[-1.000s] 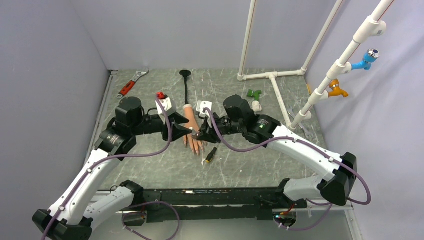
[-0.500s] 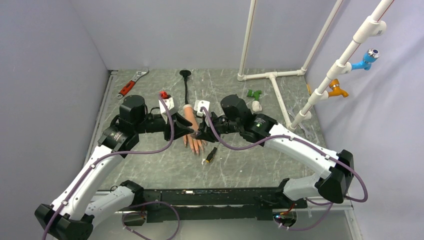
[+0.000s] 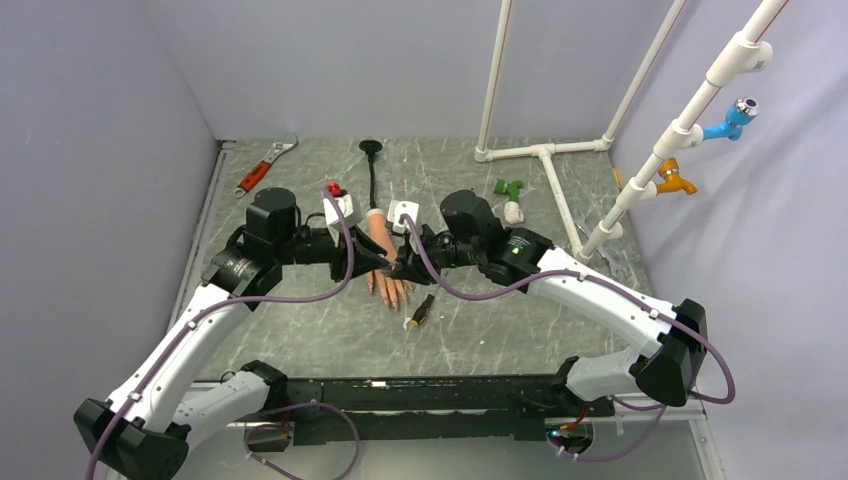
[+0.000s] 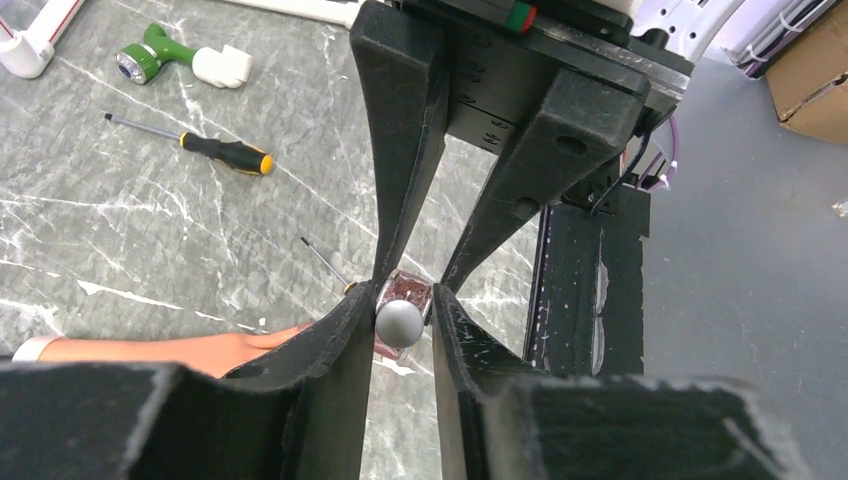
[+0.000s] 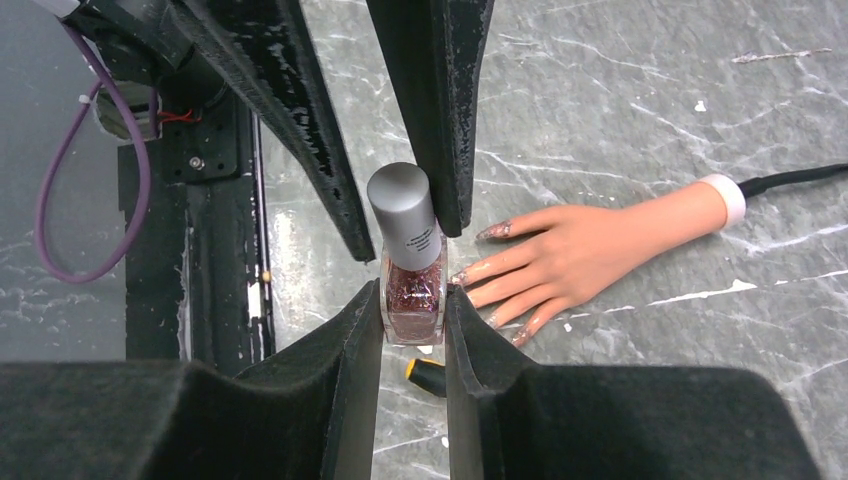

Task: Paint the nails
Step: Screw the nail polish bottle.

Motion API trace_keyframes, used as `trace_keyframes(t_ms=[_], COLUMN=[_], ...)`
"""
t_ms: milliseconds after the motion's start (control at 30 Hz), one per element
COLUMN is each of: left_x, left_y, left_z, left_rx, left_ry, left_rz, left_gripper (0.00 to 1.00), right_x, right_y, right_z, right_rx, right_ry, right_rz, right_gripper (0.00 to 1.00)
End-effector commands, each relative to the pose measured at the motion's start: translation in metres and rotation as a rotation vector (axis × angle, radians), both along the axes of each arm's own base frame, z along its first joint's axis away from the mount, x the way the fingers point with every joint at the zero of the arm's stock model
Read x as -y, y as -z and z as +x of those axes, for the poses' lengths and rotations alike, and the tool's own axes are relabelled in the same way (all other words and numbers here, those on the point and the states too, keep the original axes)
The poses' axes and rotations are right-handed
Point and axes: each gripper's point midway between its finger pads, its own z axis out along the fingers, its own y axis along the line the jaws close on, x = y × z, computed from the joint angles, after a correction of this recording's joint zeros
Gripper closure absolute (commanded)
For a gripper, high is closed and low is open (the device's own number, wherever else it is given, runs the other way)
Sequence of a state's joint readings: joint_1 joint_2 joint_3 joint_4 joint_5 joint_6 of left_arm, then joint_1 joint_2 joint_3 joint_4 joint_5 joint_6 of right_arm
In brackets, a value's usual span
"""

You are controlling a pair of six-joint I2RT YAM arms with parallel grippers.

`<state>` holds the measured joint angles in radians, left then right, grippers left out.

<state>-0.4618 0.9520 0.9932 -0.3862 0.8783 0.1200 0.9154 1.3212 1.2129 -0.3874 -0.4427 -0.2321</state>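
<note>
One polish bottle (image 5: 411, 300), glass body clenched in the right gripper (image 5: 412, 295), presumably to brace it while its one grey cap (image 5: 403, 215) is unscrewed. The left gripper (image 4: 402, 296) flanks that cap; firm grasp cannot be told. One rubber hand (image 5: 590, 245) lies on the table (image 5: 650, 100) just beyond the right jaws, with five nails (image 5: 495, 231) pointing at the bottle.

Smooth pale lilac-grey walls (image 3: 120, 100) close in the grey-green marbled table top (image 3: 480, 330) on the left, the back and the right. A frame of white plastic pipes (image 3: 545, 152) stands in the back right corner. The light is soft and even. Beyond the table edge lies a plain grey floor (image 4: 740, 250), with a brown cardboard box (image 4: 815, 90) near.
</note>
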Motion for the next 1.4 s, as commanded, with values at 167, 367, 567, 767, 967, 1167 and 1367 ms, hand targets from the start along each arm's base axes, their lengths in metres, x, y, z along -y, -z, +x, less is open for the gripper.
trace_keyframes(t_ms=[167, 367, 567, 767, 967, 1167, 1367], left_x=[0.008, 0.009, 0.009, 0.008, 0.008, 0.008, 0.008], left_y=[-0.008, -0.007, -0.008, -0.009, -0.012, -0.012, -0.012], left_z=[-0.012, -0.014, -0.02, -0.031, -0.046, -0.055, -0.051], left_rx=[0.015, 0.017, 0.029, 0.054, 0.095, 0.109, 0.114], left_ry=[0.097, 0.108, 0.134, 0.197, 0.27, 0.318, 0.287], left_rz=[-0.003, 0.005, 0.001, -0.009, -0.027, -0.032, -0.024], left_gripper=[0.74, 0.86, 0.99, 1.0, 1.0, 1.0, 0.88], right_x=[-0.01, -0.008, -0.006, -0.002, 0.004, 0.003, 0.005], right_y=[-0.041, -0.044, -0.046, -0.052, -0.054, -0.053, -0.052], right_z=[0.007, 0.009, 0.01, -0.012, -0.027, -0.046, -0.049], right_rx=[0.08, 0.093, 0.095, 0.088, 0.045, 0.006, 0.007], right_ry=[0.008, 0.021, 0.035, -0.092, -0.196, -0.314, -0.325], right_rz=[0.107, 0.119, 0.126, 0.154, 0.171, 0.168, 0.169], right_gripper=[1.0, 1.0, 1.0, 1.0, 1.0, 1.0, 1.0])
